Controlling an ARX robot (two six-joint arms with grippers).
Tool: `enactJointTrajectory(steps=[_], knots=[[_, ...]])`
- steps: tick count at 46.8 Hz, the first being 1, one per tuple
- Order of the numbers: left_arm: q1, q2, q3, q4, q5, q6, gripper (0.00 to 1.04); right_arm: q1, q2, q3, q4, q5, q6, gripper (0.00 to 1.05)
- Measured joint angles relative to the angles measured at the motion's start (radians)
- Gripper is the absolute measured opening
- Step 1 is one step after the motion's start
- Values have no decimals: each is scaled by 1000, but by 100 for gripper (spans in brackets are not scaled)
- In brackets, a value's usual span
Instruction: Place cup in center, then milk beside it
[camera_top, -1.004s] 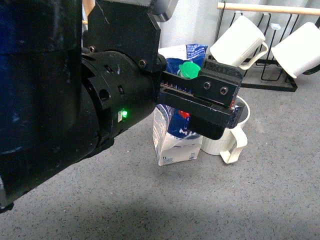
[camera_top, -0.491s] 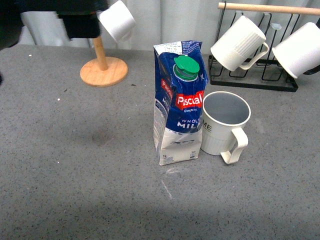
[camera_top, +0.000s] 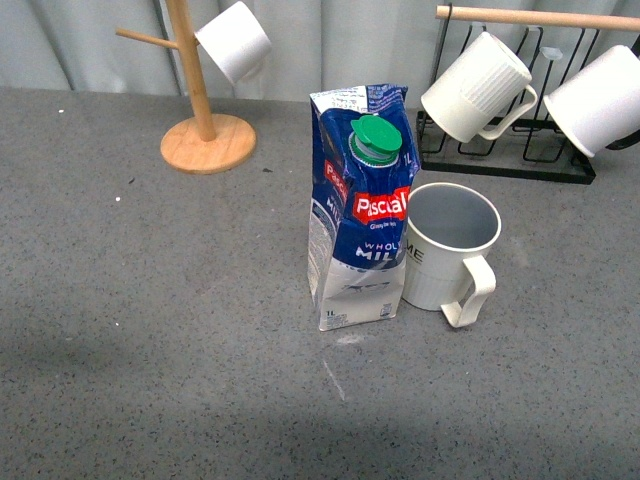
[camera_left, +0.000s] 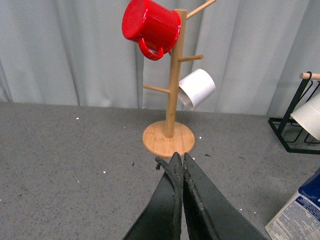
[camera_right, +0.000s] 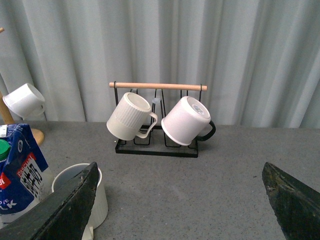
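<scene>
Cup and milk are both free of the grippers: the left gripper shows its two dark fingers pressed flat together with nothing between them, hanging over bare grey tabletop near the round base of the wooden mug tree, while the right gripper has its dark fingers spread wide at opposite edges of its wrist view, holding nothing. Outward from the left gripper, the mug tree carries a glossy red enamel mug hung high on a peg and a small plain white cup tilted on a lower peg; what is inside either cannot be told. A corner of the tall blue-and-white milk carton with the red label and green screw cap shows near the left gripper, and in the front view the carton stands upright near the middle of the table, cap on. The cream-white ribbed cup with dark lettering stands upright, touching or just beside the carton on the robot's right, its loop handle turned toward the robot; its greyish inside looks empty. Behind them, a black wire rack with a wooden rail holds a ribbed white mug and a smooth white mug with a dark handle, both tipped on their sides.
</scene>
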Motion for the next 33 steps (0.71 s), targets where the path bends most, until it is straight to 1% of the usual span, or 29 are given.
enactJointTrajectory(steps=[12,20,22,23,26,33], knots=[[59,-177,-53,-127,54,0,4,0,0,0,0,0,0,96],[96,-331,-80,-250,94,0,4,0,0,0,0,0,0,96],[140,-373,-86,-288,159,1,4,0,0,0,0,0,0,96],[154,-389,-86,-303,169,2,4,0,0,0,0,0,0,96],[181,-435,-87,-342,174,2,4,0,0,0,0,0,0,96],[187,-524,-87,-418,180,2,4,0,0,0,0,0,0,96]])
